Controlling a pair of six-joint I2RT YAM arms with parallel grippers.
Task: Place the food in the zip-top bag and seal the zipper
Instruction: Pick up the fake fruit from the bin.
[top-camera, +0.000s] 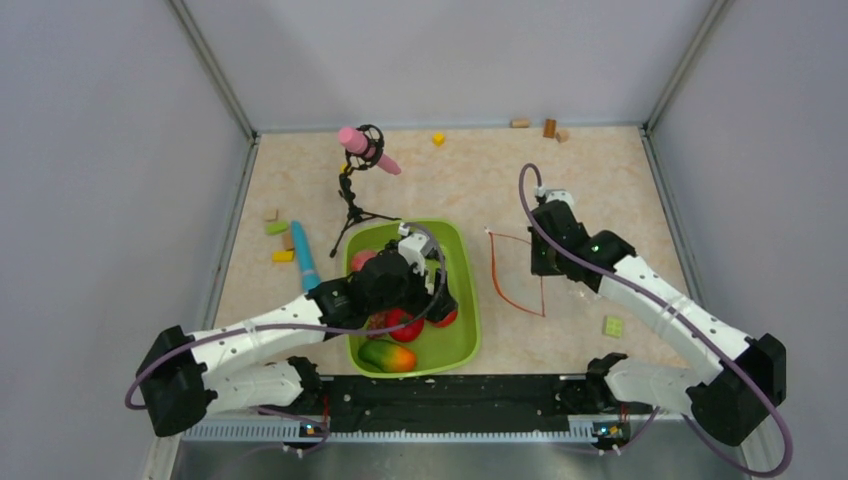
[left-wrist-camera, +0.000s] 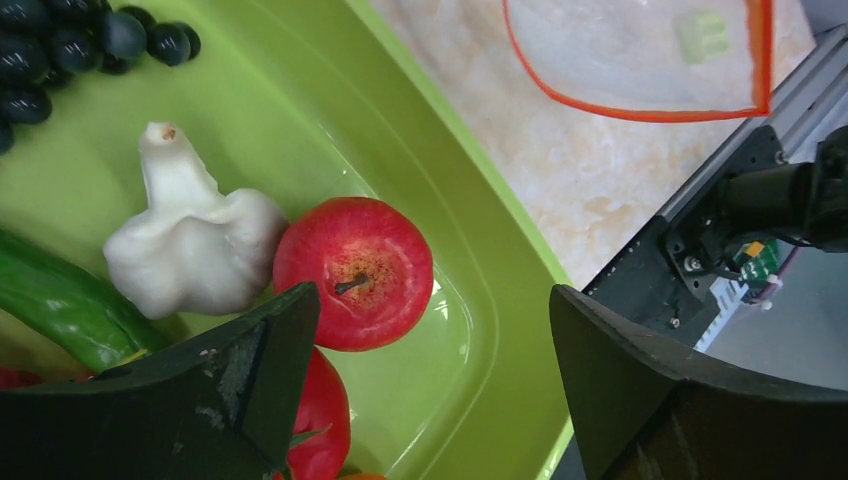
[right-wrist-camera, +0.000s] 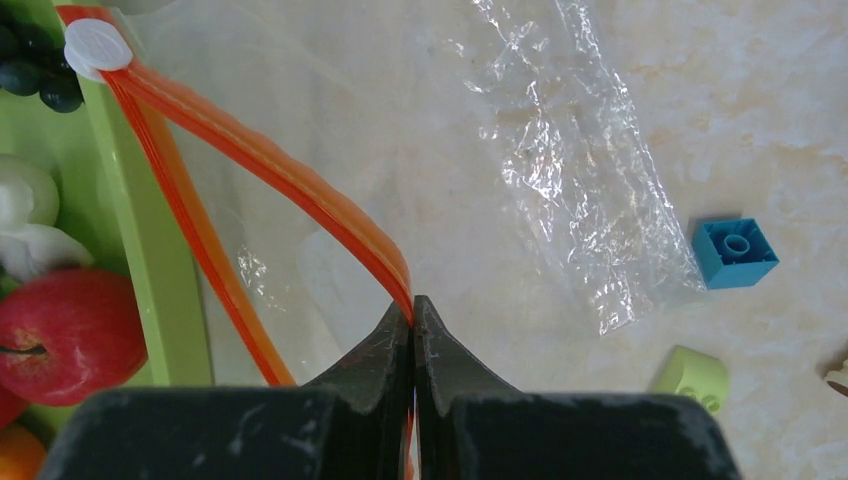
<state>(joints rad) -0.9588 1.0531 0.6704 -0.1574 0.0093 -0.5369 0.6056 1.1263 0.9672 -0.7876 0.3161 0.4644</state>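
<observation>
A lime-green rectangular plastic tray (top-camera: 458, 345) sits just left of the clear plastic zip-top bag (top-camera: 520, 275), whose orange-red zipper (right-wrist-camera: 270, 165) runs near-to-far, pinched by the right gripper (right-wrist-camera: 412, 310). In the tray, under the spread jaws of the left gripper (left-wrist-camera: 432, 300), lie two red round toy fruits (left-wrist-camera: 352, 272), one green cucumber (left-wrist-camera: 60, 305), one white garlic (left-wrist-camera: 190, 245) and one dark grape bunch (left-wrist-camera: 70, 45).

Food (top-camera: 403, 322) lies in tray (top-camera: 458, 252), left of zip-top bag (top-camera: 520, 272).

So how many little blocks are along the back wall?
4: a yellow block near the middle, then a beige block, a brown block and a small tan block clustered farther right; none seems hidden.
</observation>
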